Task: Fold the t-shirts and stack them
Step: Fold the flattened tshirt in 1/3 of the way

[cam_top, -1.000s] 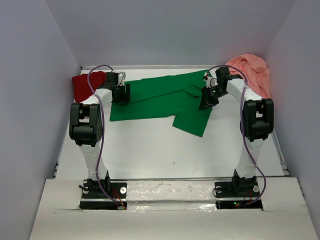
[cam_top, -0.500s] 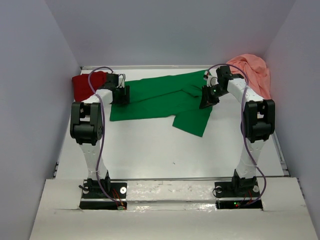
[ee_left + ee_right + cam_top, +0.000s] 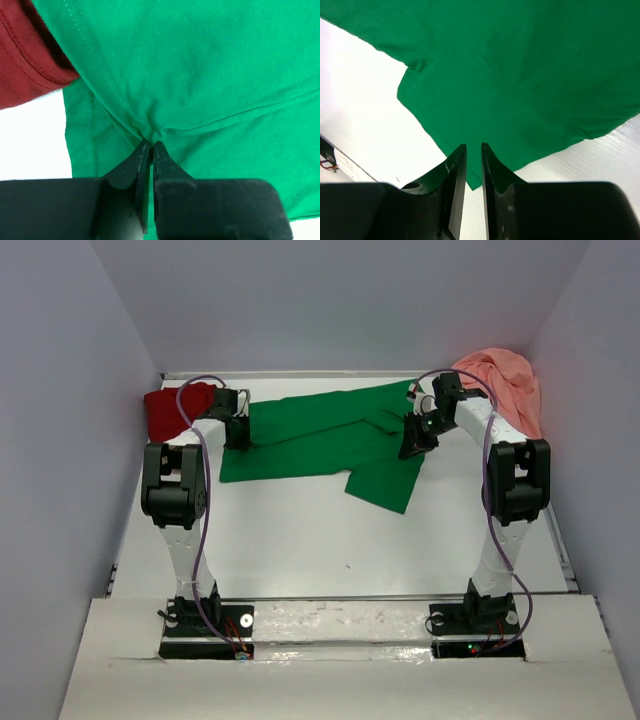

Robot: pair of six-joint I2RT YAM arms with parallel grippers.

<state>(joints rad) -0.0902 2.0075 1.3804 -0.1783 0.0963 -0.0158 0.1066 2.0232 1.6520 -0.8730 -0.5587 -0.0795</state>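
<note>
- The green t-shirt [image 3: 320,435] lies spread mostly flat across the far half of the surface [image 3: 300,540], with one flap hanging toward the near right.
- The dark red shirt [image 3: 168,410] is bunched at the far left and touches the green one's edge. The salmon-pink shirt [image 3: 505,385] is heaped in the far right corner.
- The left pincer [image 3: 151,145] is clenched on the green shirt's left side, and the cloth puckers right at the tips.
- The right pincer [image 3: 473,147] sits over a green corner with its jaws nearly together. Honestly I can't tell if it's got any cloth.
- What could go wrong: if the right side has no hold, any lift gets pulled by the left alone and the shirt bunches up lopsided. That left pinch also looks tiny, so it might slip, or snag the red shirt right beside it.
- Both arms are reaching far forward with elbows high and wrists tipped down onto the cloth.
</note>
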